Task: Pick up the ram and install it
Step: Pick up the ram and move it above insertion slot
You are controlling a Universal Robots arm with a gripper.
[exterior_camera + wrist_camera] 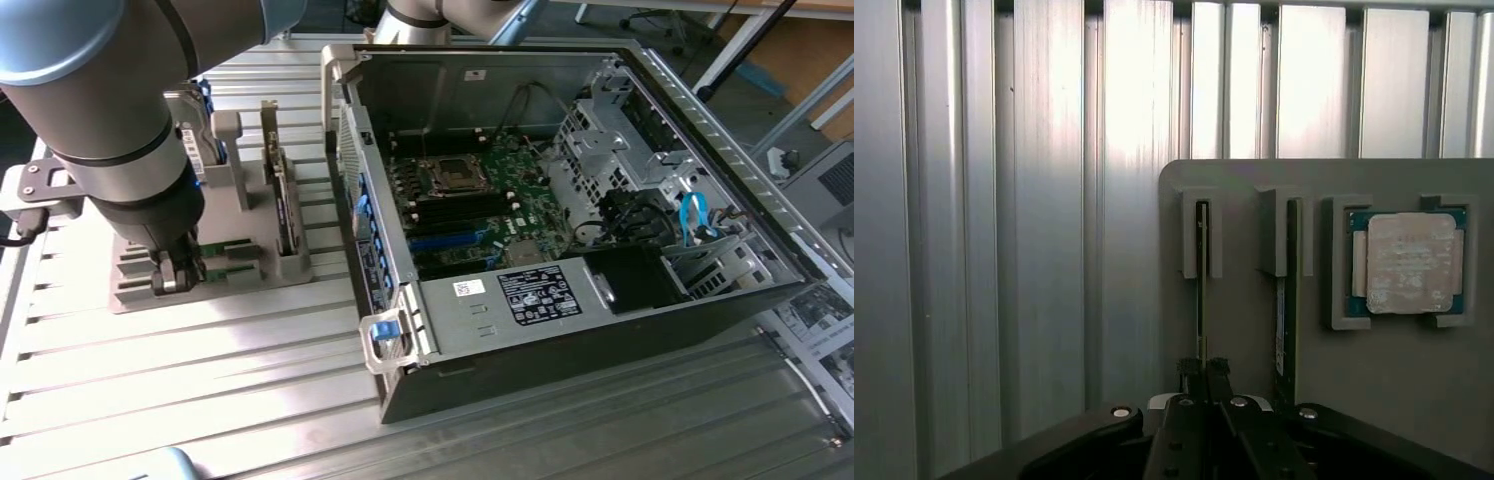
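Note:
The ram (pixel 1201 270) is a thin green stick standing on edge in a slot of the grey holder (pixel 1374 390). My gripper (pixel 1204 372) is shut on the middle of the stick, its two dark fingers pressed together on the stick's edge. In the exterior view the gripper (pixel 176 275) reaches straight down into the holder (pixel 254 270) at that view's left, beside the open computer case (pixel 534 330). A second look-alike stick (pixel 1291 290) stands in the neighbouring slot, apart from the fingers.
A square silver processor chip (pixel 1407 262) lies in a pocket of the holder past the second stick. The case lies open with its motherboard (pixel 474 210) facing up. Another board (pixel 276 190) stands on edge in the holder. The ribbed metal table (pixel 200 400) spreads around.

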